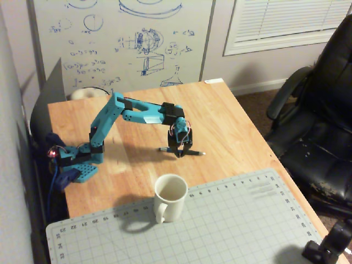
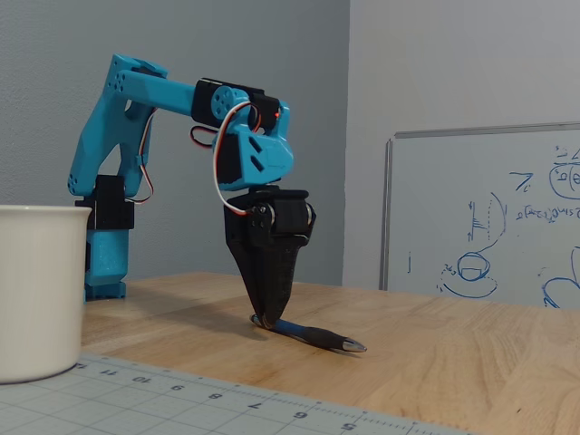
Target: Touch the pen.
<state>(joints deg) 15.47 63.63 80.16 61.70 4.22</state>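
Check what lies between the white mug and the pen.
Only bare wooden tabletop and the cutting mat's edge separate the white mug from the pen in a fixed view; the pincer stands at the pen itself.

A light wooden table (image 1: pixel 231 115) carries a grey cutting mat (image 1: pixel 231 225) at six o'clock, the pen (image 1: pixel 193 152) mid-table, and the arm's blue base (image 1: pixel 77 170) at nine o'clock.
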